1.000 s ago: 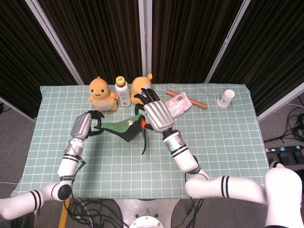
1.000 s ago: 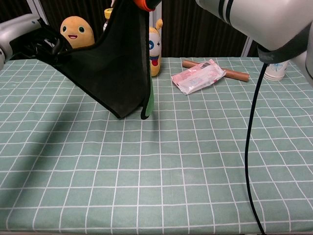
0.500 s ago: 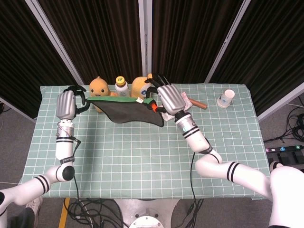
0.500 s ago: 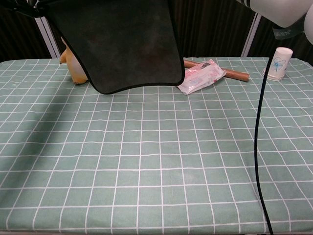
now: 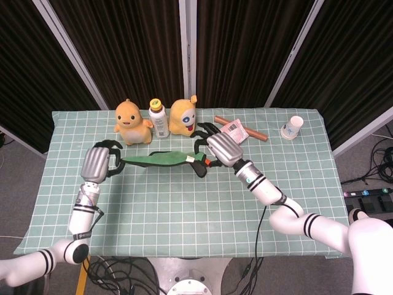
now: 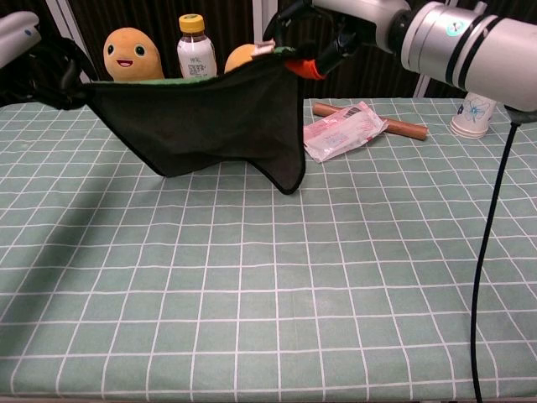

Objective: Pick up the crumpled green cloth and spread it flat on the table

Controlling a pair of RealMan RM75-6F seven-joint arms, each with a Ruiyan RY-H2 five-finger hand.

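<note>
your left hand (image 5: 96,163) and right hand (image 5: 222,149) each have fingers gripping one top corner of the green cloth (image 6: 210,122). it hangs below them, stretched left-right, low edge above the counter (image 6: 268,285). you need to lower both evenly.

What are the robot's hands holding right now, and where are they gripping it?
Both hold the green cloth stretched above the table: left hand grips its left end, right hand its right end.
</note>
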